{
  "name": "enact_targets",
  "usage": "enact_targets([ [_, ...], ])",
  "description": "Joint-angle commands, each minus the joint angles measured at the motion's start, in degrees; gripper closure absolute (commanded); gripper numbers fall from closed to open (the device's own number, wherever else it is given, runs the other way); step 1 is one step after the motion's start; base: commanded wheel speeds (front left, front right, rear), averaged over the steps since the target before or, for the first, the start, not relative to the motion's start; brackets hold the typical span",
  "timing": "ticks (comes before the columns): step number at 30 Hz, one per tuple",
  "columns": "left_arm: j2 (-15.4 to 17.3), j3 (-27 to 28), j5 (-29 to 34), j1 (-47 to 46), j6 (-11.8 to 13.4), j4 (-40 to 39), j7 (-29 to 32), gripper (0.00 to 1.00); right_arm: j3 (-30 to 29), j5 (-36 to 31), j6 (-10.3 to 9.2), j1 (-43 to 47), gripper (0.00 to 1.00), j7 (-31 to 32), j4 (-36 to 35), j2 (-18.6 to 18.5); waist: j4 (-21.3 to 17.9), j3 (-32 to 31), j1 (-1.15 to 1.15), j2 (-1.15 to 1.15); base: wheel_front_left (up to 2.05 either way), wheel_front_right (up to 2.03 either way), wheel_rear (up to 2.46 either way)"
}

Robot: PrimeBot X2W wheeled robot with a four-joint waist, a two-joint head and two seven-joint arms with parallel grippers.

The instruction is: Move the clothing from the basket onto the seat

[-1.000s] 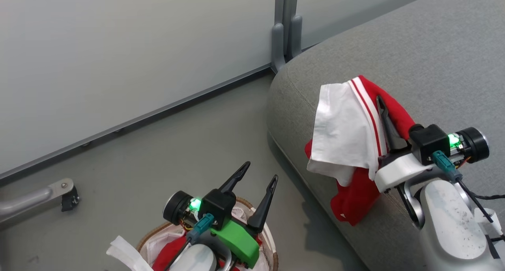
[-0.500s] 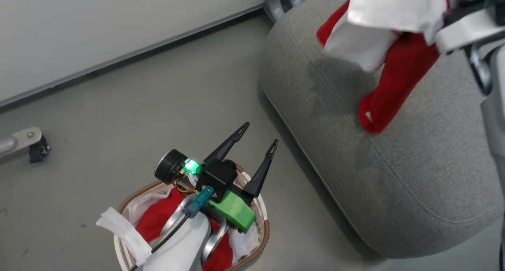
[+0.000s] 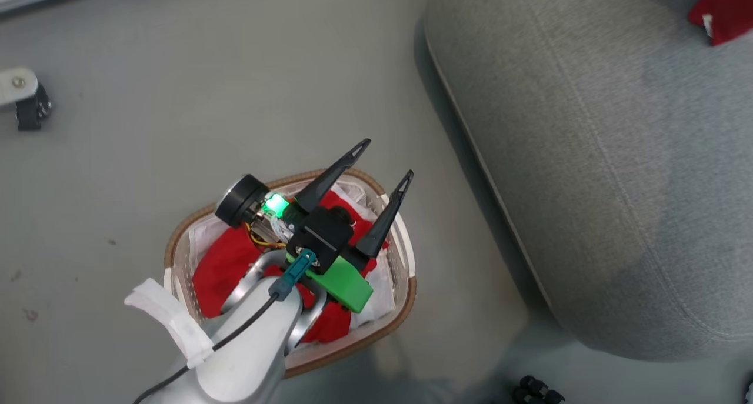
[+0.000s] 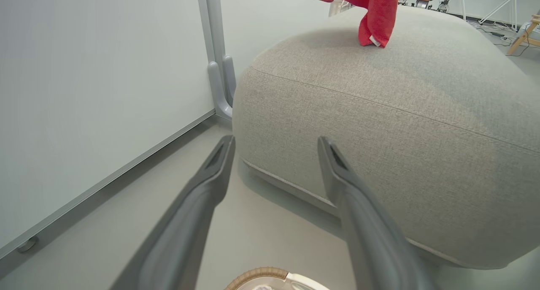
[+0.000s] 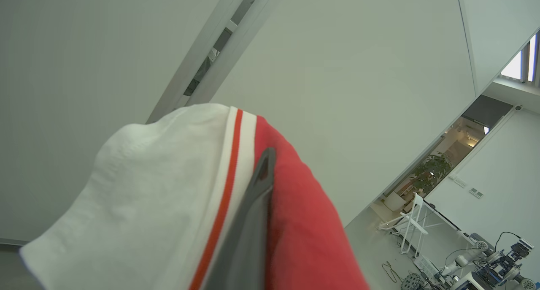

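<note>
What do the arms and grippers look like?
The left gripper has two long tapered black jaws with slotted tips, a green bracket, black housing and green LED. Its pale grey forearm carries a black cable, teal connector and white tape. The right gripper shows a dark grey jaw.

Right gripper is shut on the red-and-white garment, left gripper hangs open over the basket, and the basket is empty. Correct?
Not empty: the head view shows red clothing lying in the basket under the open left gripper. The right gripper is indeed shut on the red-and-white garment.
</note>
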Motion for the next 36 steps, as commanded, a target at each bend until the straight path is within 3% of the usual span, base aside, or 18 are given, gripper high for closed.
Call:
enact_targets([
  [1, 0.64, 0.04, 0.35, -1.55, -0.19, -0.43, 0.05, 0.0, -1.0, 0.23, -0.08, -0.49, 1.0, -0.3, 1.58, -0.63, 2.95, 5.79, -0.01, 0.0, 0.0, 0.0, 0.0],
  [8, 3.27, 0.2, 1.51, -2.47, 0.79, -2.22, 1.52, 0.0, -5.54, -1.87, -0.08, 4.03, 1.0, -0.51, 7.92, 3.51, 1.3, 9.89, -0.01, 0.0, 0.0, 0.0, 0.0],
  [17, 5.29, 0.63, 0.42, -0.42, 1.5, -5.74, 3.68, 0.0, -5.43, -4.89, -0.08, 12.55, 1.0, -0.54, 8.42, 10.85, -0.39, 9.98, -0.01, 0.0, 0.0, 0.0, 0.0],
  [19, 5.55, 0.71, 0.17, -0.12, 1.69, -6.12, 3.93, 0.0, -4.32, -5.31, -0.08, 14.61, 0.62, -0.54, 7.44, 12.06, -0.48, 9.48, -0.01, 0.0, 0.0, 0.0, 0.0],
  [20, 5.65, 0.86, -0.02, 0.07, 1.9, -6.27, 4.08, 0.0, -4.21, -5.44, -0.08, 15.44, 0.35, -0.54, 6.44, 12.32, -0.6, 9.26, -0.01, 0.0, 0.0, 0.0, 0.0],
  [21, 5.72, 0.96, -0.2, 0.24, 2.0, -6.36, 4.14, 0.0, -4.1, -5.55, -0.08, 16.22, 0.0, -0.54, 5.68, 12.45, -0.76, 9.05, -0.01, 0.0, 0.0, 0.0, 0.0],
  [28, 5.67, 1.14, -1.5, 1.67, 2.81, -5.65, 3.61, 0.0, -2.95, -4.68, -0.08, 23.15, 0.0, -0.54, -1.15, 14.0, -1.74, 6.46, -0.01, 0.0, 0.0, 0.0, 0.0],
  [36, 3.41, 1.12, -3.43, 3.21, 3.26, -2.45, 1.55, 0.0, -4.03, -2.51, -0.08, 34.54, 0.0, -0.55, -7.86, 15.9, -1.25, 0.62, -0.01, 0.0, 0.0, 0.0, 0.0],
])
